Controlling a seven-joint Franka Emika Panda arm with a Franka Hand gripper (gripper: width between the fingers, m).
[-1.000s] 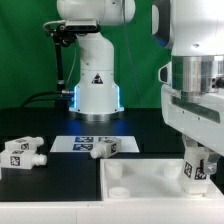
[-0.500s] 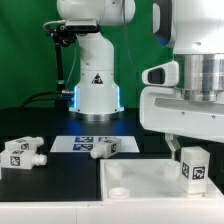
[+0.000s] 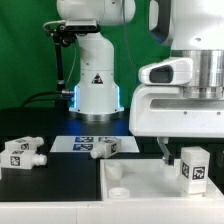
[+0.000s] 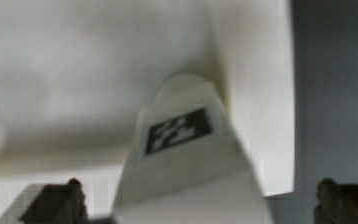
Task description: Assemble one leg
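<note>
A white leg [image 3: 194,168] with a square tag stands upright on the large white panel [image 3: 135,190], near its edge on the exterior view's right. My gripper [image 3: 188,150] hangs just above it, and one dark finger [image 3: 165,150] shows beside the leg. In the wrist view the leg [image 4: 185,160] rises between my two fingertips [image 4: 55,200]. There is a gap on each side, so the gripper [image 4: 199,205] is open and straddles the leg without touching it.
Three more legs lie on the black table, two [image 3: 22,153] at the exterior view's left and one [image 3: 105,148] by the marker board [image 3: 72,143]. The arm's white base [image 3: 95,90] stands behind them. The panel has round holes [image 3: 118,171].
The hand has turned. The fingers, which sat close around the leg a second ago, now stand apart from it. The leg stays upright on the panel.
</note>
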